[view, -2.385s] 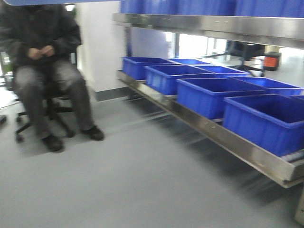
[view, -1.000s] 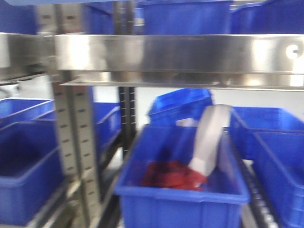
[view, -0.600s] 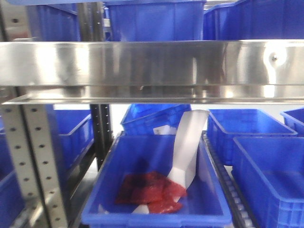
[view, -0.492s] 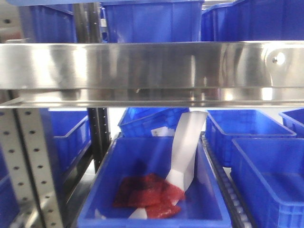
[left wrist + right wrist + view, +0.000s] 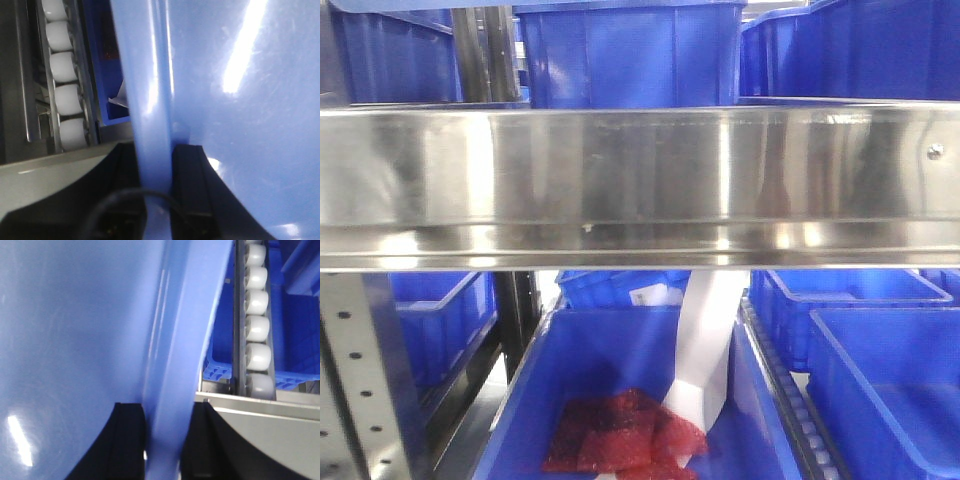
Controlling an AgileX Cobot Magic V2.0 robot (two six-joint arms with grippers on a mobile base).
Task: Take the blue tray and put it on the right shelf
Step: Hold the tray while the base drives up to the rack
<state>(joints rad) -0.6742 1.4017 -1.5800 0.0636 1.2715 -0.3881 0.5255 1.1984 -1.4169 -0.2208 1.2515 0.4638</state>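
Observation:
The blue tray fills both wrist views as glossy light-blue plastic; its edge shows along the top of the front view. My left gripper is shut on the tray's left rolled rim, with one black finger inside the tray. My right gripper is shut on the right rim, with one finger inside. The right shelf's shiny steel front rail spans the front view close ahead. Its grey metal edge lies just below the tray in the left wrist view and the right wrist view.
Deep blue bins stand on the level behind the rail. Below it, a bin holds red bags and a white strip. A perforated upright stands at the left. White rollers run under the tray's sides.
The front view has swung from the floor and a seated person to the steel shelf and closed in. The rail has grown and dropped from the top to mid-frame.

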